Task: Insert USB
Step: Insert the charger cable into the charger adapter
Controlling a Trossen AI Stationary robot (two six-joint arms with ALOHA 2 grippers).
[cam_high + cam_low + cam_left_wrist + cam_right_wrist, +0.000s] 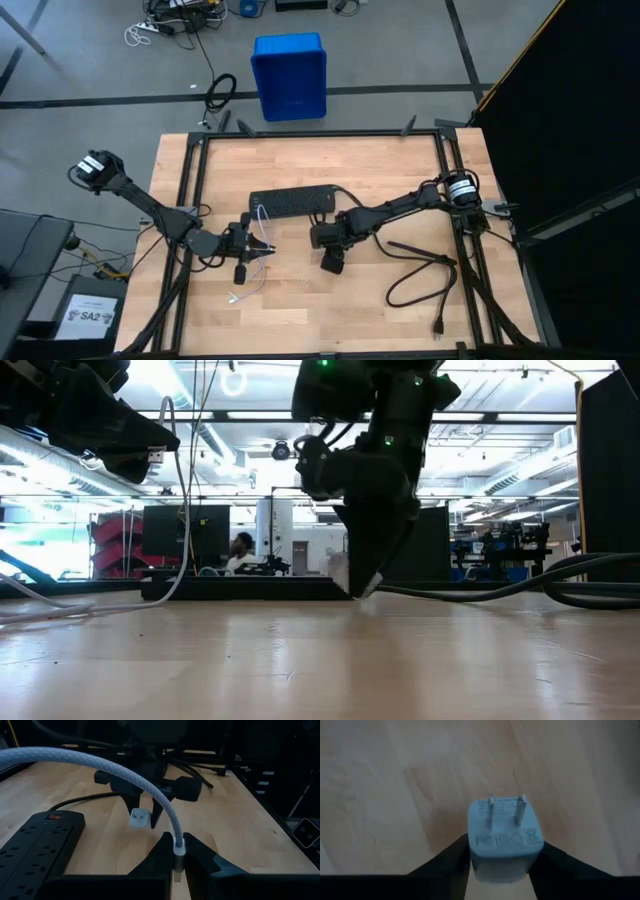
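The USB is a thin whitish braided cable (100, 762), and its loose loop (258, 215) lies on the table beside the power strip. My left gripper (178, 862), left of the table's middle (262, 247), is shut on the USB's plug end. My right gripper (504, 862), near the table's middle (318, 237), is shut on a small white cube adapter (504, 842) with two prongs. The left wrist view shows that adapter (138, 818) straight ahead of the plug. The USB's other end (238, 297) rests on the wood. My left gripper pinches the USB's plug end (178, 851) between its two fingers, with the white collar at the fingertips. The plug is lifted clear of the table, and the cable arcs up and away from it (180, 510). My right gripper pinches the adapter by two opposite side faces (475, 855), fingers slanting down from above (375, 530). The prongs (506, 810) stick out from the face turned to the right wrist camera. The adapter's lower corner (368, 586) sits at the tabletop; whether it touches, I cannot tell.
A black power strip (290, 202) lies just beyond both grippers and also shows in the left wrist view (30, 845). Its thick black cord (420, 270) coils on the table's right half. A blue bin (290, 75) stands on the floor beyond the table.
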